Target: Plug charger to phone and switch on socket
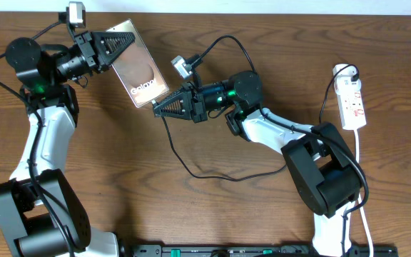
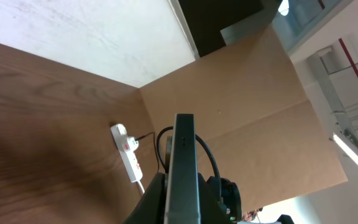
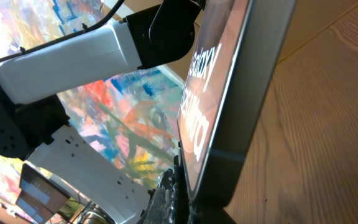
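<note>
Two grippers met toward 11 o'clock of the table (image 1: 148,214). Your left gripper (image 1: 123,41) was clamped on the upper end of the phone (image 1: 140,71). Your right gripper (image 1: 158,108), fingers pressed together, apparently on the plug end of the charger (image 1: 191,170), sat just beside the phone's 5 o'clock end. I judge you had to line the tip with the port on that edge and push straight, slowly. The socket (image 1: 353,104) lay well apart at 3 o'clock, with bare wood between.
</note>
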You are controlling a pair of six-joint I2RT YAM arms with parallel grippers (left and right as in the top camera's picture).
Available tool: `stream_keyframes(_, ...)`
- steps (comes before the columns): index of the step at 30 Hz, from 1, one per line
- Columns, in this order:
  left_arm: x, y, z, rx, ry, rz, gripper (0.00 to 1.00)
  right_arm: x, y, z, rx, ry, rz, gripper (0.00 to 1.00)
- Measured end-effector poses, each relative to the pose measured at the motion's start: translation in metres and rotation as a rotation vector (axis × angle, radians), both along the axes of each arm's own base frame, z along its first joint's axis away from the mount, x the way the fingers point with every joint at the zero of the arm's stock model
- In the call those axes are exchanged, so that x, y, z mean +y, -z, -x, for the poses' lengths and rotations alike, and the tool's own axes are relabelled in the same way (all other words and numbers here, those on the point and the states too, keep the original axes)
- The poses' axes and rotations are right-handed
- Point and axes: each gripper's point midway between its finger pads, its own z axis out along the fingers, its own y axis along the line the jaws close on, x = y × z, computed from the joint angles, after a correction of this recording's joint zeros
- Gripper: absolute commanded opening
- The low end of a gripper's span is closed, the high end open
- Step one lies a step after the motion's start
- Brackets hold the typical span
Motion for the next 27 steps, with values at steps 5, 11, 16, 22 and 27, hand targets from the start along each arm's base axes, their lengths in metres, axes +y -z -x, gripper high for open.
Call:
stream_keyframes(5, 0.0002, 0.0016, -0.0006, 0.015, -0.002, 0.004, 0.07, 0.0, 0.0, 0.0001, 0.0, 0.0, 0.0, 0.01)
stream_keyframes(11, 0.0014, 0.0064, -0.0033, 0.058, -0.013, 0.018, 0.07, 0.0, 0.0, 0.0001, 0.0, 0.0, 0.0, 0.01)
stream_keyframes(16, 0.0017, 0.0061, -0.0039, 0.057, -0.018, 0.018, 0.07, -0.0002, 0.0, -0.0002, 0.0, 0.0, 0.0, 0.01)
stream_keyframes(22, 0.0018, 0.0061, -0.004, 0.057, -0.018, 0.018, 0.07, -0.0014, 0.0001, -0.0017, 0.003, 0.004, 0.001, 0.01)
stream_keyframes(27, 0.002, 0.0062, -0.0045, 0.058, -0.021, 0.019, 0.07, -0.0058, 0.0007, -0.0055, 0.009, 0.008, 0.007, 0.01)
